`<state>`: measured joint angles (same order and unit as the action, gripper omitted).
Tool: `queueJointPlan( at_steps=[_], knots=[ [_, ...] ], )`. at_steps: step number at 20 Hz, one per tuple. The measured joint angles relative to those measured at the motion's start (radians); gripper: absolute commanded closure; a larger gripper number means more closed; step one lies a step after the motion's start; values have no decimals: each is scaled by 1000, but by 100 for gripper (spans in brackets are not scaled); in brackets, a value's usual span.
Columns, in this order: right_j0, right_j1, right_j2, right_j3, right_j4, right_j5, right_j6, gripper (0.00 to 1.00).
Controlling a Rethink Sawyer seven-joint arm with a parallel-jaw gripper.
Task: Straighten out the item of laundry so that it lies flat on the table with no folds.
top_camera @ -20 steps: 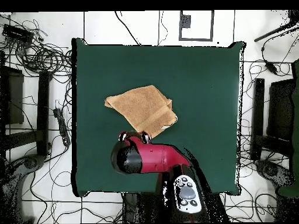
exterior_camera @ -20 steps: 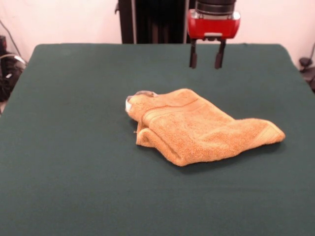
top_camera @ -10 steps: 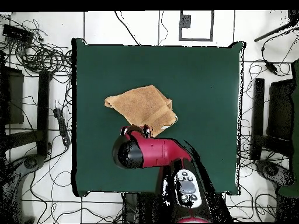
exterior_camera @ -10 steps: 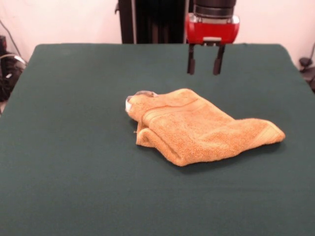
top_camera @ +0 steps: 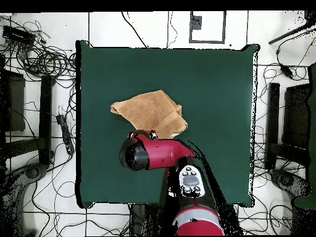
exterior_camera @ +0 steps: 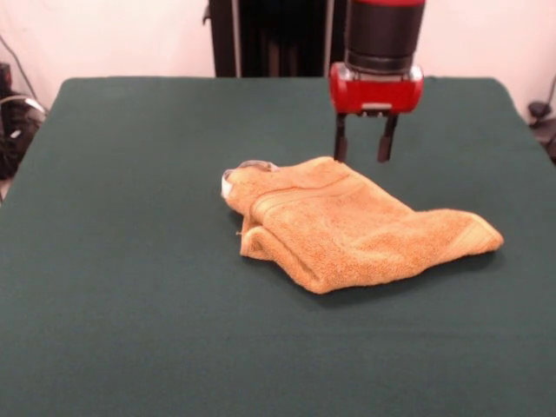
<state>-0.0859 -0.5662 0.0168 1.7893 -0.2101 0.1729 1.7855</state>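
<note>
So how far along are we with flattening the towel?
Nothing is done yet: the towel lies folded over itself in a rumpled wedge on the table. In hand: the gripper hangs open just above the towel's far edge, its fingers apart and holding nothing. Left: grasp an edge, pull the folds open and spread it flat.
</note>
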Motion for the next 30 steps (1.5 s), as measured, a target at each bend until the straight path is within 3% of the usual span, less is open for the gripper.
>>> queueJointPlan(
  at_steps=[8,15,28,29,30],
  knots=[
    [51,83,-13,-63,0,0,0,0],
    [119,173,-18,-180,0,26,0,0],
    [142,207,-17,-329,0,294,0,0],
    [143,213,-14,-349,0,325,0,100],
    [142,213,-12,-350,0,326,0,100]
  ],
)
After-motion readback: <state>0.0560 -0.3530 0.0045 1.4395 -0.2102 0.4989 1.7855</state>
